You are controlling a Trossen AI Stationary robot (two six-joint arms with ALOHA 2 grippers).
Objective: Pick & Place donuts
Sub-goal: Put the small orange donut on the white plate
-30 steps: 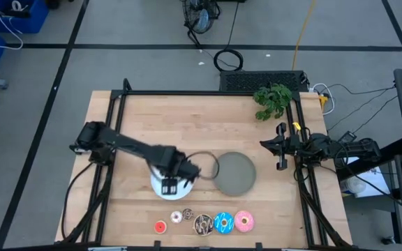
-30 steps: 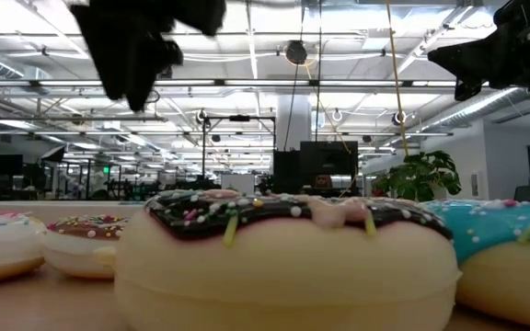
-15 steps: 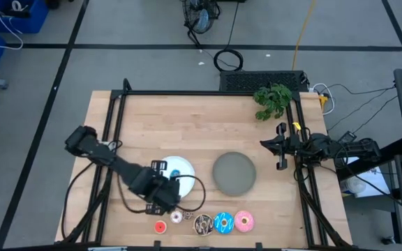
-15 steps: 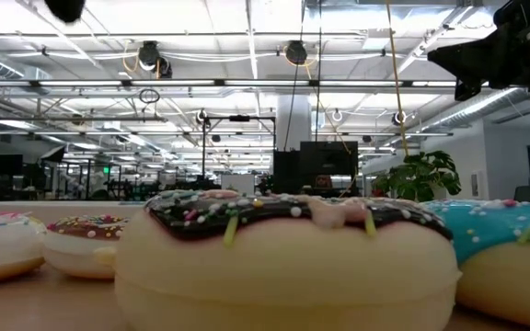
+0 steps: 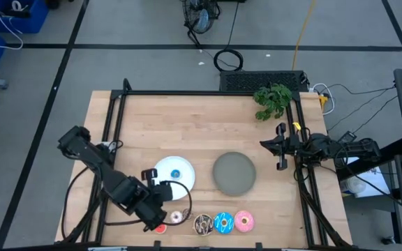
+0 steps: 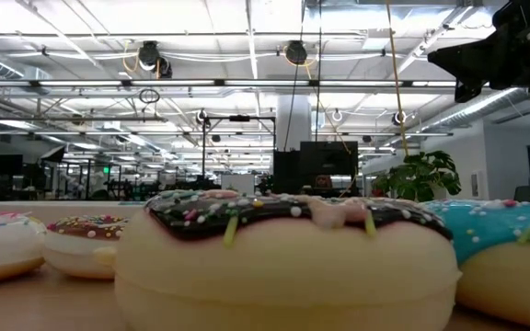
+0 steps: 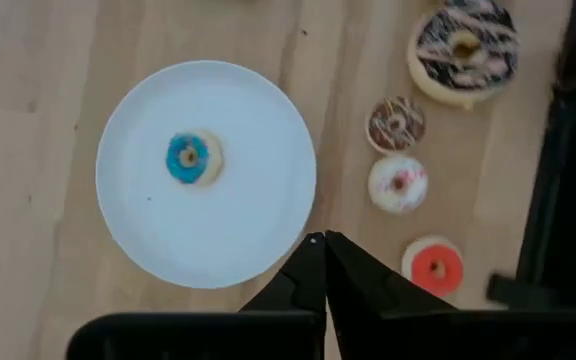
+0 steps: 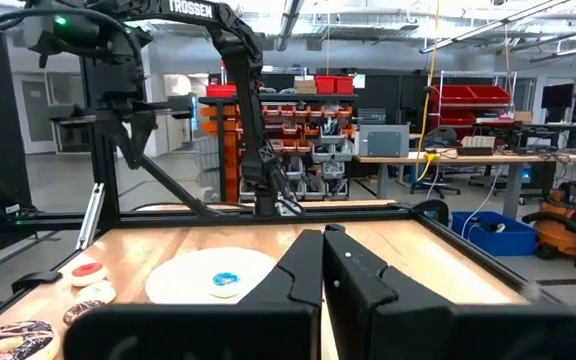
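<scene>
blue donut on the white plate, left arm over the front row

the left gripper hangs high over the front edge of the pale wooden table, its two dark tapered fingers pressed tip to tip with nothing between them. it sits right above the tiny red donut, so from overhead that one is mostly covered. the tiny blue donut lies alone on the smooth round white plate. beside the plate runs the row: the tiny white-pink donut, the tiny brown donut, then the larger dark brown donut with pale drizzle and sprinkles, the larger blue donut and the larger pink donut. the matte grey plate looks bare, as far as i can tell from above. the right gripper waits at the table's right edge, fingers shut and holding nothing.
</scene>
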